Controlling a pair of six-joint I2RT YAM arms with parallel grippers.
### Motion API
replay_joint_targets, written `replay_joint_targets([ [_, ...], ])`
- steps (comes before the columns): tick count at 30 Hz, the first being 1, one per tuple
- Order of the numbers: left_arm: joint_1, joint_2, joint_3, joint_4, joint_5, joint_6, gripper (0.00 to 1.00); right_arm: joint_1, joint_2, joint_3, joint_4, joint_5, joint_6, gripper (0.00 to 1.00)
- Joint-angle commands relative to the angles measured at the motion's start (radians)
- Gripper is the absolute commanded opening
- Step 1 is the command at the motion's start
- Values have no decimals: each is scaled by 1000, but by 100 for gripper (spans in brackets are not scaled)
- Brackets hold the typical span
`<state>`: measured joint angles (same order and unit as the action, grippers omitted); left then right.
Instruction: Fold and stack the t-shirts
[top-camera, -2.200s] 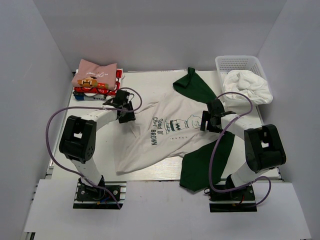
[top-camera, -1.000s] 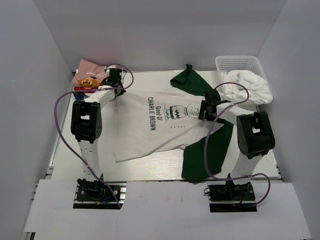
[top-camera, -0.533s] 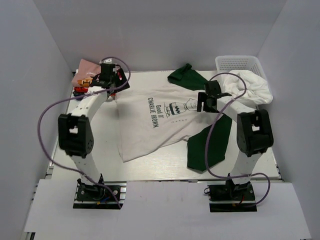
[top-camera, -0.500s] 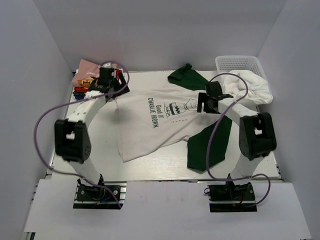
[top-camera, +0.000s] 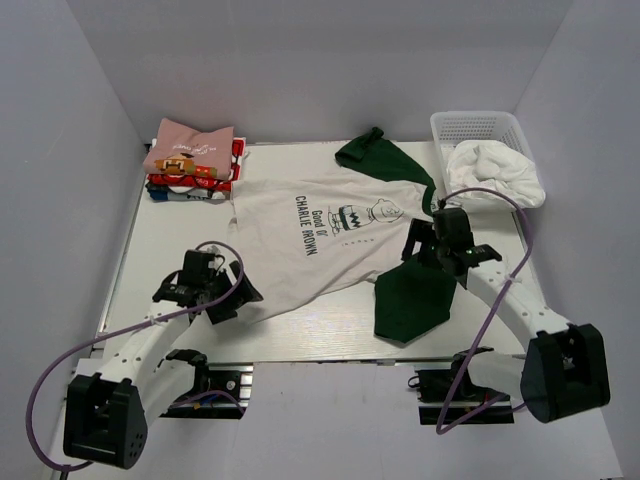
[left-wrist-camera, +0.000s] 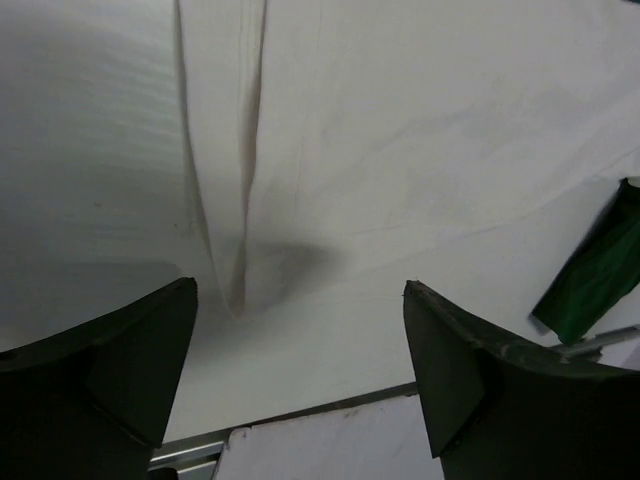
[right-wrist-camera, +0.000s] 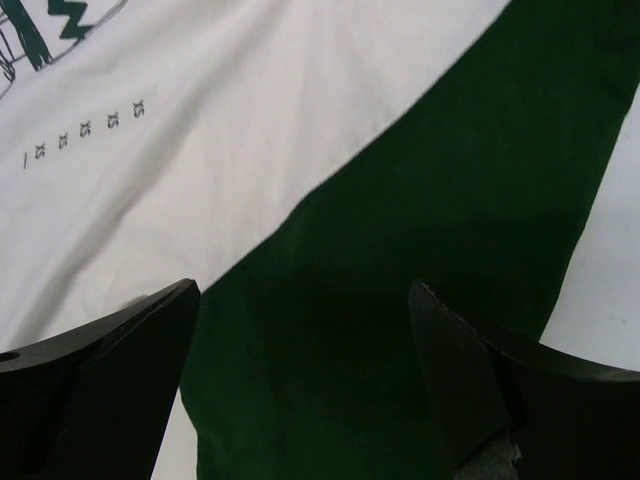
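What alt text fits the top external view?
An off-white shirt with green sleeves and a Charlie Brown print lies spread on a white table. The left fingers are open over its near hem corner, the right fingers open over a green sleeve. Folded shirts are stacked far left; a basket of white cloth sits far right.

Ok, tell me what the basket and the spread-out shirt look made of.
The basket looks like hard white plastic, going by its moulded lattice walls. The shirt is a soft, matte knit, probably cotton jersey: it lies limp and creased.
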<state>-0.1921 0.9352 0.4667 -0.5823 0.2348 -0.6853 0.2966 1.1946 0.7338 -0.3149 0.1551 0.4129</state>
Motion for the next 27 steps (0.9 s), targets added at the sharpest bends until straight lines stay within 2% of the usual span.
replay_joint_targets([
  [1,-12,-12,-37,65,104,-30,91,-2,-61,-37,-16,-16,53,90],
  [5,-23,36,-59,76,89,-30,83,-7,-76,-59,-62,-3,76,90],
  [6,-23,36,-47,62,33,-40,83,-4,-84,-68,-85,-9,82,90],
  [10,-32,27,-26,22,-87,-72,72,-4,-101,-86,-134,-20,89,90],
  [13,-32,27,-46,51,-88,-82,63,-4,-119,-99,-187,-19,104,90],
  [16,-41,60,-56,88,-63,-71,59,-4,-138,-88,-334,30,193,90],
  [18,-50,102,-66,108,-63,-60,53,-4,-183,-99,-422,6,239,90],
  [20,-59,129,-80,165,-54,-60,42,-5,-211,-108,-489,-5,273,90],
  [22,-59,181,-80,220,-36,-60,25,-4,-240,-129,-541,-5,299,90],
  [23,-59,197,-70,229,-10,-47,5,1,-242,-129,-567,-26,306,90],
  [24,-69,209,-45,230,1,-46,0,1,-247,-132,-569,-47,306,90],
  [27,-69,211,-1,239,23,-25,0,1,-230,-152,-537,-78,319,90],
])
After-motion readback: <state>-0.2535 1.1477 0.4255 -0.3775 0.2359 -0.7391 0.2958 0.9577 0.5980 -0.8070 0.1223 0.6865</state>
